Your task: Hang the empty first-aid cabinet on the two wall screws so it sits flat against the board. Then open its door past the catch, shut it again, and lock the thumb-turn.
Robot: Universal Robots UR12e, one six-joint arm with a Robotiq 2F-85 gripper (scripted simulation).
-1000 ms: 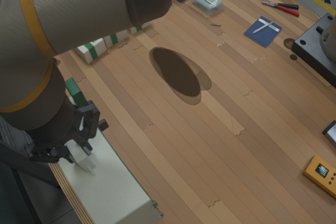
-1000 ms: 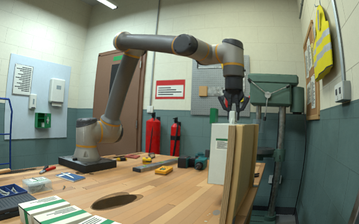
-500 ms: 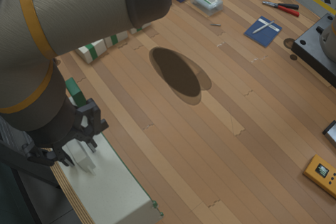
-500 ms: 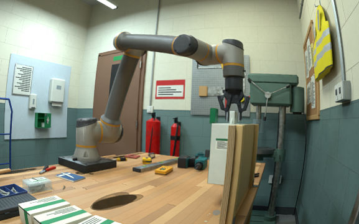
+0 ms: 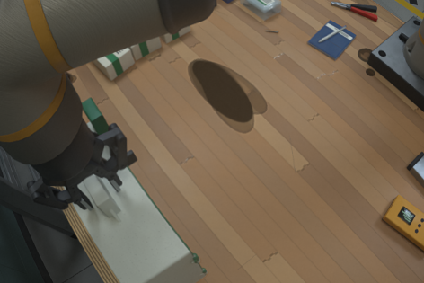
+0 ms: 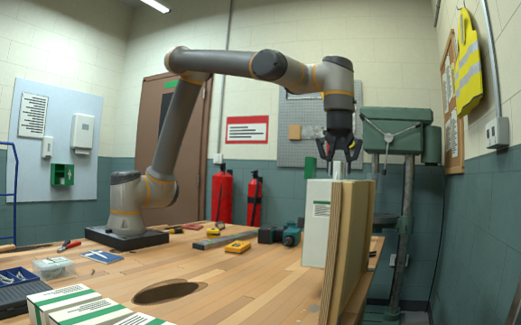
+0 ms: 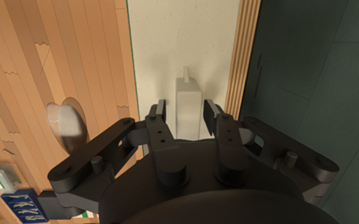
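At the right end of the bench, the white first-aid cabinet (image 6: 321, 221) hangs against the upright plywood board (image 6: 348, 243), with a green-striped label on its near side. A white carry handle (image 7: 188, 104) stands on the cabinet's top face (image 5: 134, 230), and a small tab sticks up behind it. My gripper (image 7: 184, 116) points straight down over the cabinet top (image 6: 339, 158), straddling the handle (image 5: 105, 196). The door's green edge is in view, but the thumb-turn is hidden. The gripper is open and holds nothing.
Behind the board stand a green drill press (image 6: 395, 131) and the teal wall. A dark round stain (image 5: 224, 93) lies on the benchtop. Green-striped boxes (image 5: 114, 61), a yellow meter (image 5: 406, 218), a blue notebook (image 5: 331, 37) and pliers (image 5: 357, 9) are spread across the bench.
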